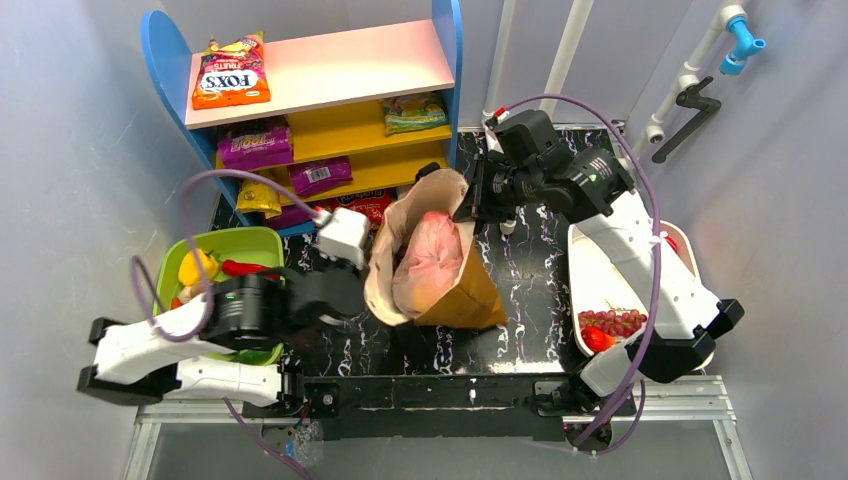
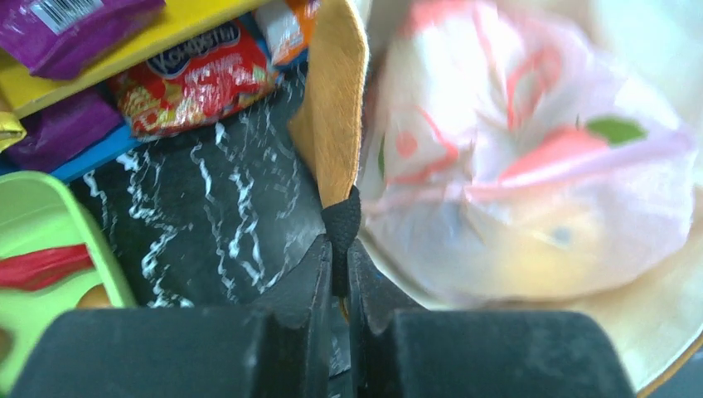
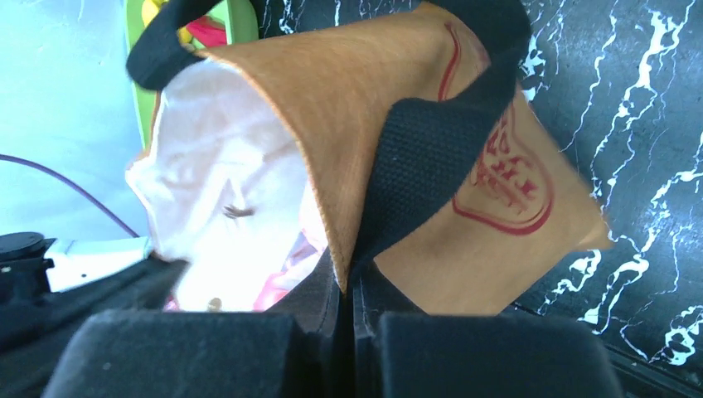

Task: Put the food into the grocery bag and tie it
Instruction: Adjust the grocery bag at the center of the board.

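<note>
The pink grocery bag [image 1: 430, 258] lies bunched inside a brown paper bag [image 1: 470, 295] at the table's middle, and shapes of food show faintly through its plastic [image 2: 530, 166]. My left gripper [image 2: 340, 249] is shut on the brown bag's left rim, where a black strap end [image 2: 341, 222] sits between the fingers. My right gripper [image 3: 348, 269] is shut on the far rim beside the black strap [image 3: 423, 157]. In the top view the left gripper [image 1: 368, 285] and right gripper [image 1: 463, 207] hold opposite sides of the mouth.
A green basket [image 1: 255, 243] at the left holds yellow fruit [image 1: 195, 266]. A white tray [image 1: 600, 275] at the right holds grapes [image 1: 612, 322]. The blue shelf [image 1: 165, 60] behind carries purple [image 1: 255, 143] and green [image 1: 413, 113] packets.
</note>
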Controlling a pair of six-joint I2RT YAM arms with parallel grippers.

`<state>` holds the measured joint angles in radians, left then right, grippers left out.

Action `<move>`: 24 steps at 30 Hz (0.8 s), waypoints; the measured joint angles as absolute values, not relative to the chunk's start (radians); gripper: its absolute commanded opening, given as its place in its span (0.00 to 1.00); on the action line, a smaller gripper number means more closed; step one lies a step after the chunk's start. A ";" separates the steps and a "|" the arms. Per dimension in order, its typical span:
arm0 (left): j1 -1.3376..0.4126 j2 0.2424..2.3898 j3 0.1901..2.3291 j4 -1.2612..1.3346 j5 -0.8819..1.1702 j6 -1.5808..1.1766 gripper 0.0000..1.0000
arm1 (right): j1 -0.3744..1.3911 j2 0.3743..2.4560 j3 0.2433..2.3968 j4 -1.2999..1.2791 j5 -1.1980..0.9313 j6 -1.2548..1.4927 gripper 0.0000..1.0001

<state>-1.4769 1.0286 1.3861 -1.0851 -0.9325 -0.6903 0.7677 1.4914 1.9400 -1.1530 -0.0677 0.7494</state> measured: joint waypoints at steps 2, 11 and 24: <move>-1.416 0.953 1.382 -0.981 -0.899 -0.620 0.00 | 0.768 1.477 1.931 -1.149 -0.077 0.754 0.01; -1.149 1.084 1.508 -0.710 -0.703 -0.427 0.00 | 0.773 1.471 1.916 -1.172 -0.078 0.759 0.01; -0.904 1.446 1.612 -0.526 -0.371 -0.419 0.00 | 0.609 1.527 1.856 -1.113 -0.103 0.641 0.01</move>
<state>-0.9043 1.4464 1.6123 -0.5262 -0.3710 -0.4191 0.6086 1.5272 1.8565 -1.1126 -0.1032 0.6407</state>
